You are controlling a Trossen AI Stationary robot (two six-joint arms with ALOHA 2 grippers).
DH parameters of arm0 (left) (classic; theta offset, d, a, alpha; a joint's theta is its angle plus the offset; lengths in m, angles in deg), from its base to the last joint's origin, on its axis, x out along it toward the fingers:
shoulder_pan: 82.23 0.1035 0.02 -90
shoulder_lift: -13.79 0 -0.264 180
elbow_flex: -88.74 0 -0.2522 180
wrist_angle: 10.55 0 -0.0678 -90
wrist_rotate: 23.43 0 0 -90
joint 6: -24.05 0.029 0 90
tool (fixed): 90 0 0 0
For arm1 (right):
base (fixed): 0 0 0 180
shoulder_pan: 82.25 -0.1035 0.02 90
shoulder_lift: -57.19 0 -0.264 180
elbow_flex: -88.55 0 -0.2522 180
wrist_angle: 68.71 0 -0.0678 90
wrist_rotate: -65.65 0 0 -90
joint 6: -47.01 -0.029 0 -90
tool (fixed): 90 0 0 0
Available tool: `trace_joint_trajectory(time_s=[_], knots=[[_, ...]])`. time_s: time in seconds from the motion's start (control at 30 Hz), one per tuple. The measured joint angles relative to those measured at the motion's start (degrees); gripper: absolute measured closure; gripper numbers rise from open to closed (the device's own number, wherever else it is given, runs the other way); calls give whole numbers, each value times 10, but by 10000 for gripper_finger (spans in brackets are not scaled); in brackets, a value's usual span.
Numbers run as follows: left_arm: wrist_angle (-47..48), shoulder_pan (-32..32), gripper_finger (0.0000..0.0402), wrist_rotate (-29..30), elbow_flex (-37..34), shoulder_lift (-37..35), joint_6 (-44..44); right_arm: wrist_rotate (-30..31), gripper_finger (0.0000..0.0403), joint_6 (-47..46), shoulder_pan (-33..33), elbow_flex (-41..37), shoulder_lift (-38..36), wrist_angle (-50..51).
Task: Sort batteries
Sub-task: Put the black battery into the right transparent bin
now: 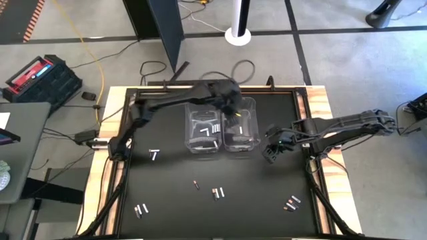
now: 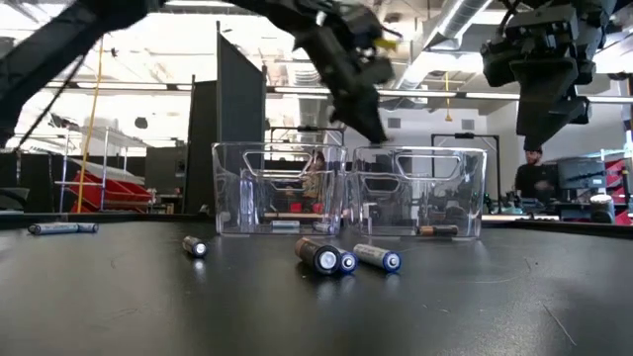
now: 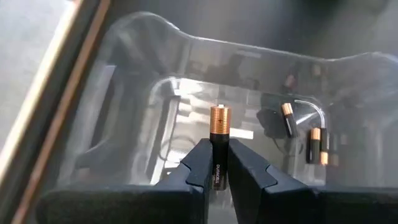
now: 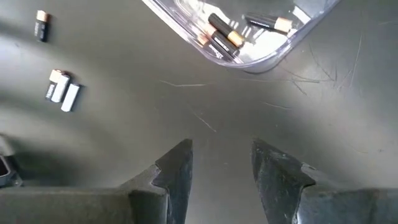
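Note:
My left gripper [image 3: 217, 154] hangs over the right one of two clear bins [image 1: 240, 127], shut on a black and copper battery [image 3: 218, 121]. Dark copper-tipped batteries [image 3: 315, 144] lie on that bin's floor. The left bin [image 1: 203, 130] holds silvery cells. Loose batteries lie on the black table: a dark one [image 1: 196, 185], a pair [image 1: 217, 193] and small groups [image 1: 141, 211] [image 1: 291, 202] near the front edge. My right gripper [image 4: 221, 165] is open above bare table, just right of the bins [image 1: 273, 150]. My left gripper pinches the battery's black body [image 3: 218, 165] between its two fingers. The battery lies along the fingers, and its copper end [image 3: 218, 117] sticks out past the fingertips. The fingers slant down from above. The battery is lifted clear, above the inside of the right bin.
The two bins stand side by side at the table's far middle. A raised wooden frame [image 1: 113, 133] edges the black mat. In the low view several batteries [image 2: 326, 257] [image 2: 194, 246] lie in front of the bins. People and shelves show in the room behind.

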Motion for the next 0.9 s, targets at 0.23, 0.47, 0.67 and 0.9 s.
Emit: trace_joint_trajectory(time_s=[0.23,0.47,0.67,0.9], knots=[[20,-22,367,-17,70,101,-1,0,223,0,-12,0,1,2],[33,-26,367,-26,61,125,-4,0,223,0,-35,0,1,6],[45,-24,367,-22,55,125,6,0,223,1,-42,0,1,9],[45,-24,367,7,55,125,23,0,223,1,-41,0,1,9]])
